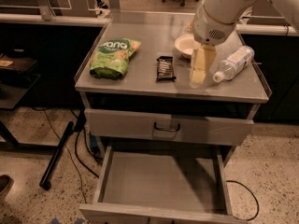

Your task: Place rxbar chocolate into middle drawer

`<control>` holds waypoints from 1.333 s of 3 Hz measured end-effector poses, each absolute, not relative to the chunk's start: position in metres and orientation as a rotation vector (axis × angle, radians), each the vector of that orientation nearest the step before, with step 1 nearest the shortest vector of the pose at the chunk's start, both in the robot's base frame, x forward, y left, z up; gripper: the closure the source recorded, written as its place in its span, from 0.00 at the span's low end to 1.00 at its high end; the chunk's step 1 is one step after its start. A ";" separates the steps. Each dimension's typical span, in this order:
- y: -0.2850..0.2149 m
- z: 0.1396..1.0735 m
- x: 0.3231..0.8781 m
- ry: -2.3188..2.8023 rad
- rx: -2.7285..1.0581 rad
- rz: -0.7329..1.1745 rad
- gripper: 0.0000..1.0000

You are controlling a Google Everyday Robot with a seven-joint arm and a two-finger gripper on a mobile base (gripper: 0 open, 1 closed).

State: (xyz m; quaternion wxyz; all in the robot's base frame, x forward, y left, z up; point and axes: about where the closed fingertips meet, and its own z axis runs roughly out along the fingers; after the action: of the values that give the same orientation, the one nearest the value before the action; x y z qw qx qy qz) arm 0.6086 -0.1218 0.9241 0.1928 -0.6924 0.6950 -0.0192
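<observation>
The rxbar chocolate (165, 68), a small dark bar with white lettering, lies flat near the middle of the grey cabinet top (140, 85). My gripper (198, 73) hangs from the white arm just to the right of the bar, low over the top, apart from the bar and holding nothing. The middle drawer (159, 183) is pulled out below, with a bare grey floor and low side walls.
A green snack bag (113, 56) lies left of the bar. A white bowl (185, 44) and a clear plastic bottle (233, 63) on its side sit close behind and right of my gripper. The top drawer front (167, 126) with its black handle is shut. Cables lie on the floor at left.
</observation>
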 end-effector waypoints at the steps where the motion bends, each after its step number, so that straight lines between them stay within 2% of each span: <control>1: -0.109 0.911 0.643 1.906 -2.010 -0.041 0.00; 3: -0.103 0.907 0.647 1.886 -2.017 -0.047 0.00; 4: -0.072 0.881 0.696 1.847 -2.084 -0.034 0.00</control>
State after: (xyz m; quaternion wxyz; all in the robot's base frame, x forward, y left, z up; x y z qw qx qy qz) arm 0.6957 -0.0718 0.8810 0.1771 -0.7365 0.6528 -0.0120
